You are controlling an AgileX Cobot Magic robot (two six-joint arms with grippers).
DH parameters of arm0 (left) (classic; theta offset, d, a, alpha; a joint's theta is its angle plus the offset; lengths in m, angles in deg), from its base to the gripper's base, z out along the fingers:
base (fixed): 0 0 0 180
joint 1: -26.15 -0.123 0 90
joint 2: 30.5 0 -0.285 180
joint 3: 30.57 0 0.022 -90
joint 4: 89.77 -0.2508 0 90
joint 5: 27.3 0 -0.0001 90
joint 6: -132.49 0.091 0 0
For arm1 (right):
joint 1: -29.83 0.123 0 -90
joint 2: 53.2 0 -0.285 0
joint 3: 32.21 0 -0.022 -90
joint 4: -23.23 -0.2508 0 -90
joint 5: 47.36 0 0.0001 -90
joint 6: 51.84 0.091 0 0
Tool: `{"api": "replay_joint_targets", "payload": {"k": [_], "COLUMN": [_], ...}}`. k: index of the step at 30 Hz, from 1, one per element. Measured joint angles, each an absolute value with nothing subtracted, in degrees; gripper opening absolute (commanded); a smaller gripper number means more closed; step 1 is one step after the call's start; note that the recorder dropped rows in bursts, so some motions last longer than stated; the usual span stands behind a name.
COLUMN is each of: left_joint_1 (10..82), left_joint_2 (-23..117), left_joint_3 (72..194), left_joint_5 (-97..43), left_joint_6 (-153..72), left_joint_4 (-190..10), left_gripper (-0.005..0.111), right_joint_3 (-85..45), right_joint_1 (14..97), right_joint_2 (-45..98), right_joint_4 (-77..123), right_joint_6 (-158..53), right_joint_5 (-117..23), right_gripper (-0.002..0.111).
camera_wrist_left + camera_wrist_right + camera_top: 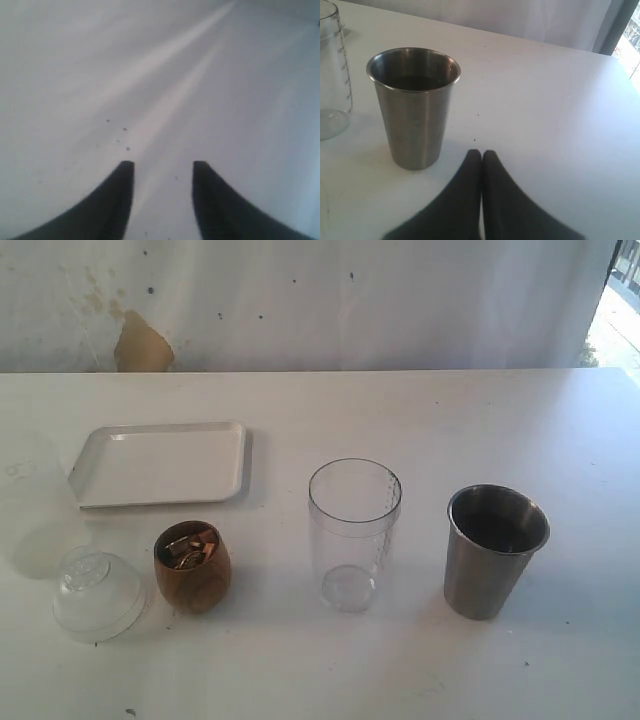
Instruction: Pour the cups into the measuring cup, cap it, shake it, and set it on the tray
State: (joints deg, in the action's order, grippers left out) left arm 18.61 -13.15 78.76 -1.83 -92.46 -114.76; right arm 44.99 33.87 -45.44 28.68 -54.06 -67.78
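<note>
the measuring cup (332, 75) is cropped in the right wrist view, and the contents of the wooden cup (195, 580) cannot be identified.

The white tray (160, 462) lies flat at the back left. In front of it the brown wooden cup (193, 567) stands upright with small pieces inside, and the clear domed cap (97, 593) rests just beside it. The measuring cup (353, 535) stands upright and empty in the middle. The steel tumbler (494, 555) stands to its right.

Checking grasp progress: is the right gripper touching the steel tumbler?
Apart. The right wrist view shows table between the shut right gripper and the steel tumbler.
</note>
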Motion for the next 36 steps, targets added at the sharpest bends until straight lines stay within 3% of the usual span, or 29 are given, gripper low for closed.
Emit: {"api": "replay_joint_targets", "payload": {"k": [1, 4, 12, 17, 23, 29, 36], "left_joint_1": [18.61, 18.61, 18.61, 18.84, 27.44, 37.95, 41.17], "left_joint_2": [-10.96, -1.92, 21.17, 33.42, 46.43, 57.01, 64.98], "left_joint_3": [79.88, 82.4, 83.94, 83.94, 84.02, 84.38, 90.18], "left_joint_5": [-0.24, 7.4, 26.58, 30.93, 31.55, 28.36, 21.79], "left_joint_6": [-95.13, -103.79, -110.37, -104.23, -92.09, -73.66, -67.26], "left_joint_4": [-117.9, -129.17, -148.91, -153.52, -152.09, -138.43, -134.96], "left_gripper": [0.078, 0.086, 0.086, 0.078, 0.076, 0.076, 0.086], "right_joint_3": [44.99, 44.99, 44.99, 44.99, 44.99, 44.99, 44.99], "right_joint_1": [33.87, 33.87, 33.87, 33.87, 33.87, 33.87, 33.87], "right_joint_2": [-45.44, -45.44, -45.44, -45.44, -45.44, -45.44, -45.44], "right_joint_4": [28.68, 28.68, 28.68, 28.68, 28.68, 28.68, 28.68], "right_joint_6": [-54.06, -54.06, -54.06, -54.06, -54.06, -54.06, -54.06], "right_joint_5": [-67.78, -67.78, -67.78, -67.78, -67.78, -67.78, -67.78], "right_gripper": [0.0, 0.0, 0.0, 0.0, 0.0, 0.0, 0.0]}}
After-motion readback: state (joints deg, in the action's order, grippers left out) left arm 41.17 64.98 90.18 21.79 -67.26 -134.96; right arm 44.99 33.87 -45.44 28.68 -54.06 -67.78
